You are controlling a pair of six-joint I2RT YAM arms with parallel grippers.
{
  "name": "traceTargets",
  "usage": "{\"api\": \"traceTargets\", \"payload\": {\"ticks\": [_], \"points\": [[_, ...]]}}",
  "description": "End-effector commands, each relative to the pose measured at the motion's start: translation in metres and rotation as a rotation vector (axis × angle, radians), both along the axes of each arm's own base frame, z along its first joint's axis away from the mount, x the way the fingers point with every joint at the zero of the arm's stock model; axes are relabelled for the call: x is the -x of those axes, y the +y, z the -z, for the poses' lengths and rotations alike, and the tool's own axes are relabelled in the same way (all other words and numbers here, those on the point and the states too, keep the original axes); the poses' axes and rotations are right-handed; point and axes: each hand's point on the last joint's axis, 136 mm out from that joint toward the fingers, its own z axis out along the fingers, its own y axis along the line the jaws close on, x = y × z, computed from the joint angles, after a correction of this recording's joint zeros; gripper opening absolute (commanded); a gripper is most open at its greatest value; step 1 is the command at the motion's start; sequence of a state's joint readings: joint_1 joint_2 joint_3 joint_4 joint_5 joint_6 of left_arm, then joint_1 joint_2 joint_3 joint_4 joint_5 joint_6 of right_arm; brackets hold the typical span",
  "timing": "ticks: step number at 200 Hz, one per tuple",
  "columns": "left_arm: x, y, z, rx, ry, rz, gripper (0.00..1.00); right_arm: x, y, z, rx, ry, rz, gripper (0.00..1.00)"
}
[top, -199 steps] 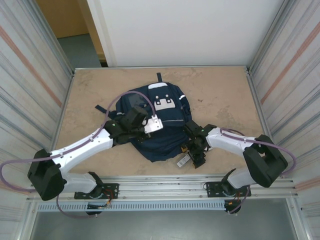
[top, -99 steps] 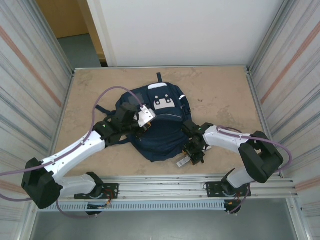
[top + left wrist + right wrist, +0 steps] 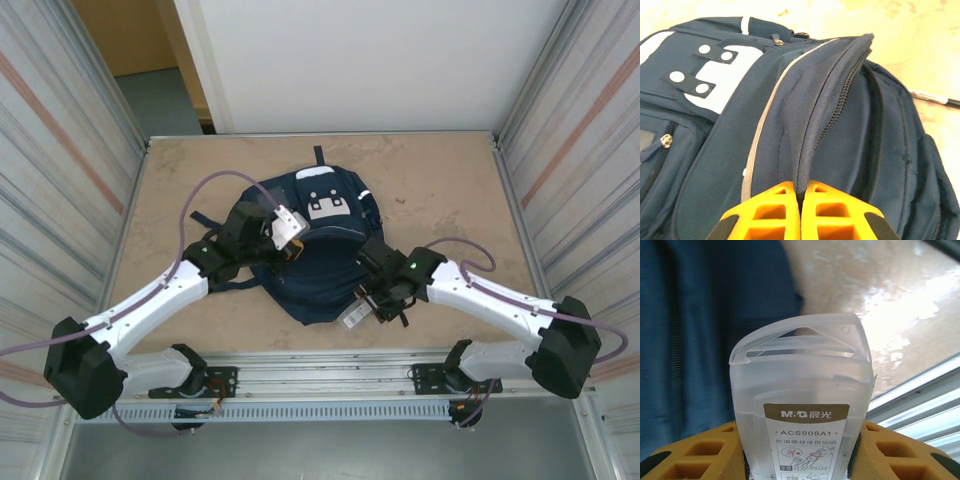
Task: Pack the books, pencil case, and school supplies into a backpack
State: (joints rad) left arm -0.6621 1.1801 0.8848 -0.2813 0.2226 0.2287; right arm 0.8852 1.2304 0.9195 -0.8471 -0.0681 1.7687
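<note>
So, my left gripper [image 3: 801, 197] pinches the backpack [image 3: 715, 150] by its zip edge and lifts it open, my right gripper [image 3: 380, 295] clamps the clear plastic box [image 3: 802, 390] just beside it, not yet inside, and the pen [image 3: 932, 98] lies on the table [image 3: 940, 45].

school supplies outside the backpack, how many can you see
2. A pen lies on the table beside the backpack; a clear plastic box is clamped in the right gripper at the backpack's near edge. More may be hidden inside or under the backpack.
</note>
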Motion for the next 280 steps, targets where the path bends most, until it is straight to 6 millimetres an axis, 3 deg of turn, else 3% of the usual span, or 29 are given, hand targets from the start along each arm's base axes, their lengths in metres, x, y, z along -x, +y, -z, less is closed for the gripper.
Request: {"api": "traceTargets", "payload": {"ticks": [1, 30, 72, 95, 109, 137, 178, 198, 210, 237, 264, 280], "points": [[0.004, -0.020, -0.030, 0.143, -0.021, 0.063, 0.00, -0.035, 0.014, -0.024, -0.071, -0.080, 0.042, 0.39], [0.007, -0.028, -0.035, 0.197, 0.023, 0.077, 0.00, -0.086, 0.031, -0.039, -0.142, -0.140, 0.124, 0.39], [0.003, -0.026, -0.046, 0.273, 0.077, 0.025, 0.00, -0.136, 0.060, -0.023, -0.233, -0.129, 0.103, 0.39], [-0.002, -0.025, -0.050, 0.322, 0.105, 0.005, 0.00, -0.150, 0.072, -0.026, -0.263, -0.128, 0.104, 0.55], [-0.004, -0.029, -0.047, 0.350, 0.134, 0.001, 0.00, -0.155, 0.073, -0.030, -0.269, -0.144, 0.119, 0.60], [-0.008, -0.030, -0.035, 0.360, 0.149, -0.023, 0.00, -0.147, 0.061, -0.031, -0.259, -0.142, 0.107, 0.69], [-0.007, -0.029, -0.033, 0.352, 0.134, -0.013, 0.00, -0.106, 0.045, -0.008, -0.258, -0.105, 0.020, 0.61], [-0.008, -0.027, -0.031, 0.337, 0.124, -0.020, 0.00, -0.094, 0.035, -0.007, -0.268, -0.127, -0.078, 0.66], [-0.010, -0.025, -0.026, 0.326, 0.125, -0.032, 0.00, -0.087, 0.017, -0.010, -0.223, -0.143, -0.150, 0.72], [-0.012, -0.022, -0.012, 0.274, 0.123, -0.042, 0.00, -0.072, -0.046, 0.001, 0.011, -0.158, -0.315, 0.85], [-0.016, -0.014, 0.005, 0.205, 0.115, -0.070, 0.00, -0.052, -0.071, 0.006, 0.090, -0.208, -0.535, 0.94], [-0.019, -0.010, 0.008, 0.196, 0.115, -0.079, 0.00, -0.033, -0.091, 0.020, 0.163, -0.130, -0.585, 0.82]]}}
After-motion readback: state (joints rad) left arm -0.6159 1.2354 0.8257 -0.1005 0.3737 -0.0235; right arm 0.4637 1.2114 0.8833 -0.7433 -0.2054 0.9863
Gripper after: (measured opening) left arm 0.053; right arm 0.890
